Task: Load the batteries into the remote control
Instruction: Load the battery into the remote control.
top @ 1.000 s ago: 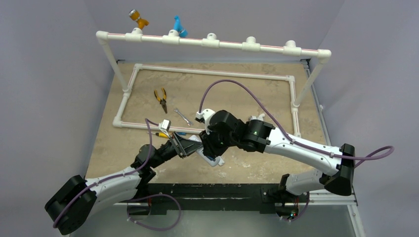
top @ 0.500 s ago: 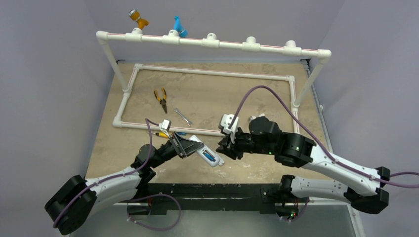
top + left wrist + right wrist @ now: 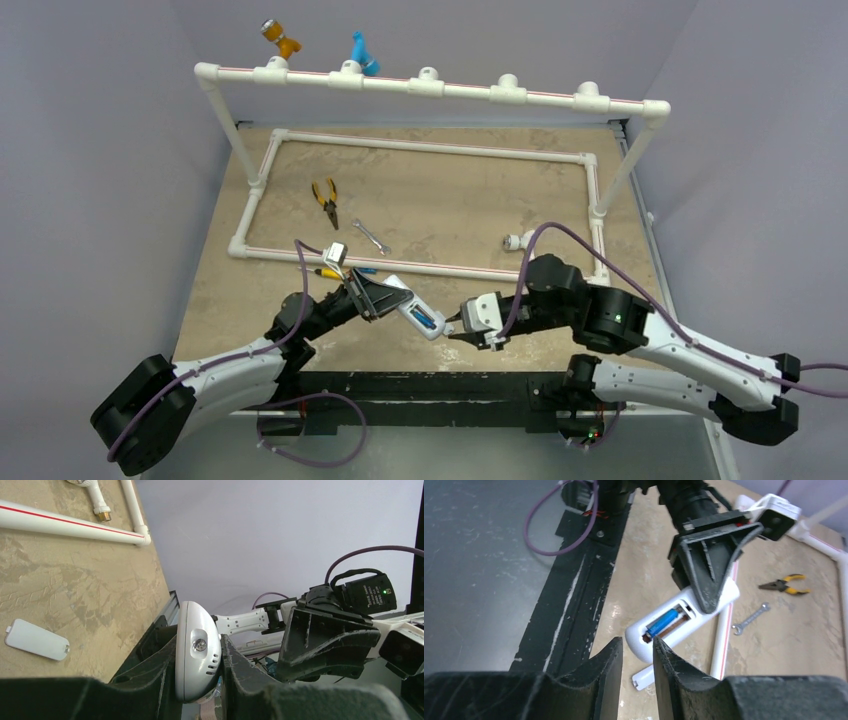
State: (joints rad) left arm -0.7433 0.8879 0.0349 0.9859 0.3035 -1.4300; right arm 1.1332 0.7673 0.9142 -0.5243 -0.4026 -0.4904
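Left gripper (image 3: 392,298) clamped on the white remote control (image 3: 420,318), held above the table with its back up; the open bay holds one blue battery (image 3: 663,622). Right gripper (image 3: 452,336) points at the remote's free end, fingers slightly apart and empty. A white battery cover (image 3: 36,640) lies on the table beneath the remote; yellow-handled pliers (image 3: 324,200) and a wrench (image 3: 370,236) lie beyond it, inside a white pipe frame (image 3: 420,148)
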